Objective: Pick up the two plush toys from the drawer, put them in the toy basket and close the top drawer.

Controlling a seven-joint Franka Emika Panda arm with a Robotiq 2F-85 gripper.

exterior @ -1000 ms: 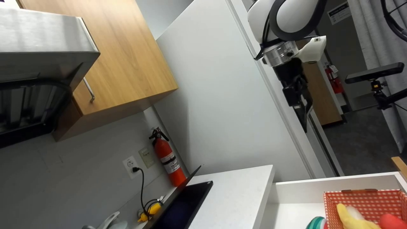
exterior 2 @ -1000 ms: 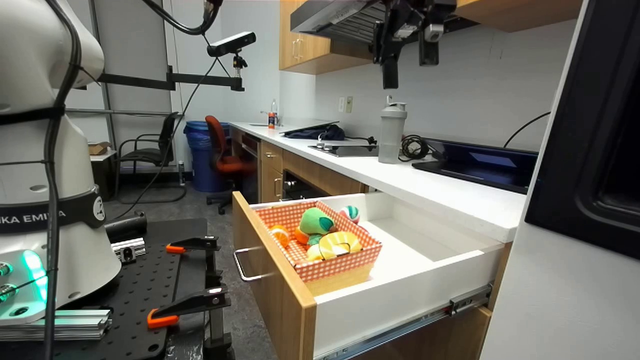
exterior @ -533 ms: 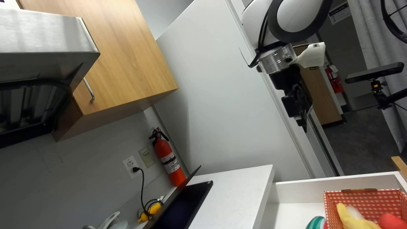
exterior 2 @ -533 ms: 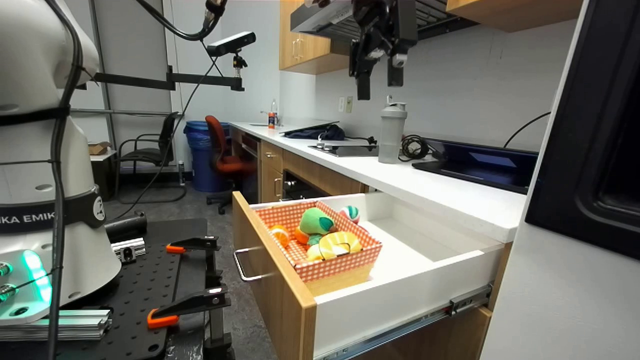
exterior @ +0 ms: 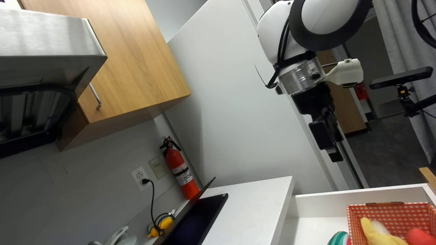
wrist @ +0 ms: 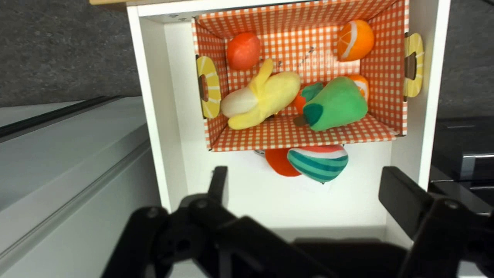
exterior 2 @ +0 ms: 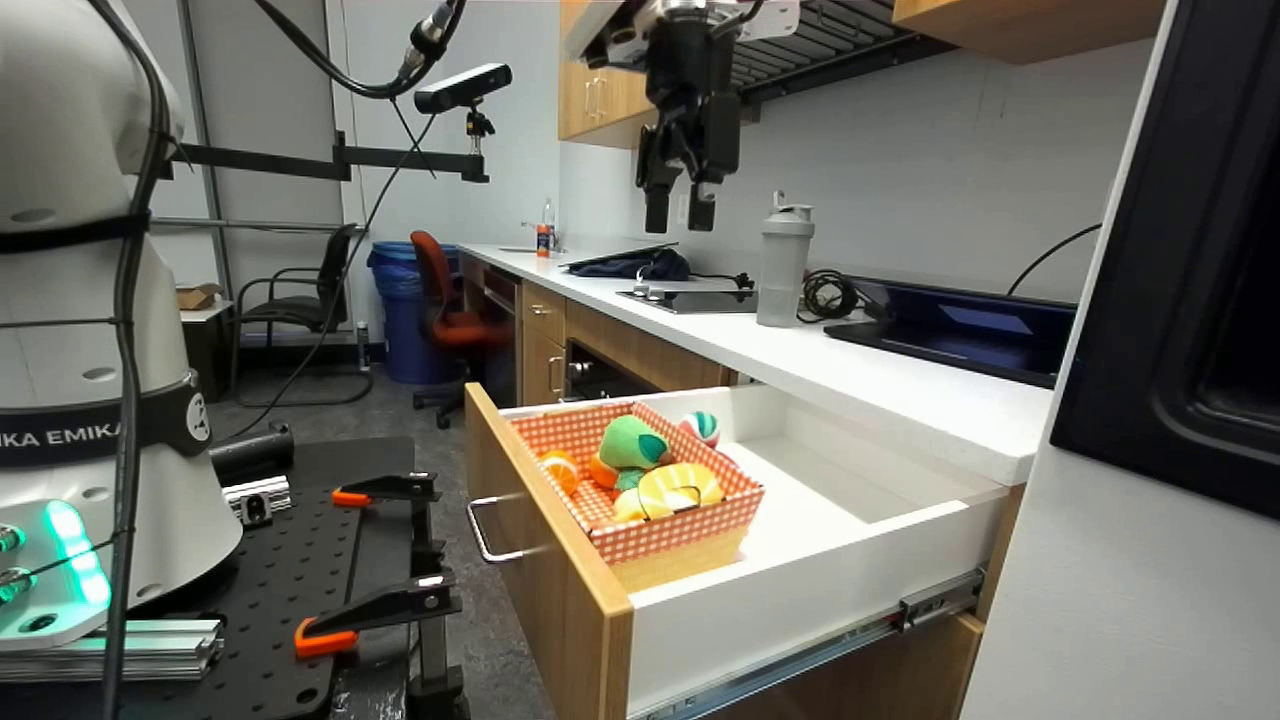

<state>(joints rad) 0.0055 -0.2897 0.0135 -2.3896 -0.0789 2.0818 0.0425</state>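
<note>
Fingers (wrist: 404,200), wrist view: spread wide, one at either side over the drawer (wrist: 270,208);
Striped toy (wrist: 318,166), wrist view: teal-green with a red edge; lies in the drawer, outside the basket (wrist: 247,139), close by its side; whether it touches the basket cannot be told;
Red toy (wrist: 280,163), wrist view: next to the striped toy, which overlaps it; partly hidden;
Basket, wrist view: orange-red check; holds a yellow banana (wrist: 276,92), a green fruit (wrist: 341,104), a round red toy (wrist: 244,51) and an orange (wrist: 357,40);
Drawer, in an exterior view: pulled out below the white bench (exterior 2: 880,385); striped toy shows past the basket's far edge;
Fingers (exterior 2: 704,215), in an exterior view: high above the drawer, tips down, apart;
Bottle (exterior 2: 786,265), in an exterior view: upright on the bench;
Striped toy (exterior: 338,239), in an exterior view: beside the basket, cut off at the lower edge;
Fire extinguisher (exterior: 180,169), in an exterior view: red; near a wall outlet (exterior: 140,175)
</note>
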